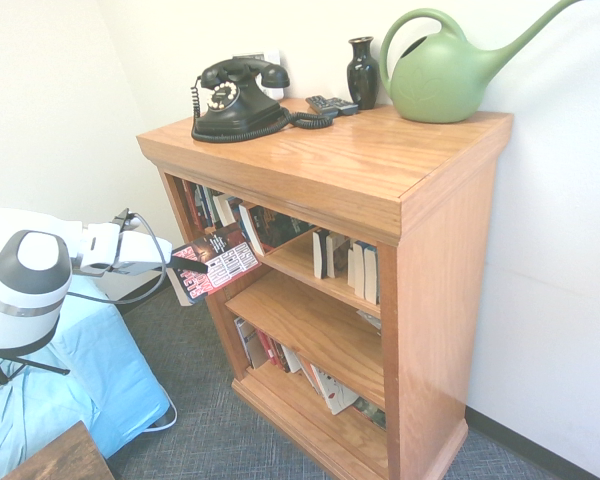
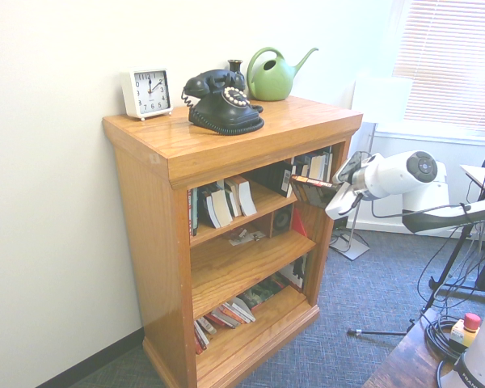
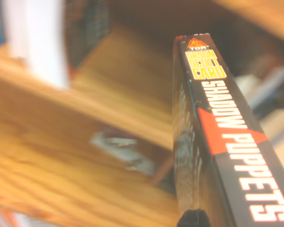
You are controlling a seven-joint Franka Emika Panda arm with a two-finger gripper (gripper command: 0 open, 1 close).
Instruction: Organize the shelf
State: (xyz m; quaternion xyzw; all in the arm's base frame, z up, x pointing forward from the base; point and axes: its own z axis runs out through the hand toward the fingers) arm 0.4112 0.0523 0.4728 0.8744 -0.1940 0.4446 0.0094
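Observation:
The shelf (image 1: 350, 160) (image 2: 226, 137) is a honey-orange oak bookcase with a thick top slab and three inner shelves. My gripper (image 1: 188, 265) (image 2: 333, 187) hangs in front of its open face, level with the top inner shelf, near the end by the arm. It is shut on a black and red paperback (image 1: 218, 262) (image 2: 311, 183). In the wrist view the paperback's spine (image 3: 227, 137) reads "Shadow Puppets". Books stand and lean on the top inner shelf (image 1: 325, 255) (image 2: 222, 206).
A black rotary phone (image 1: 238, 100), a dark vase (image 1: 362, 72), a remote (image 1: 330, 104), a green watering can (image 1: 440, 75) and a white clock (image 2: 147, 92) stand on top. More books lie on the bottom shelf (image 1: 310, 375). A blue-covered surface (image 1: 80, 370) sits below the arm.

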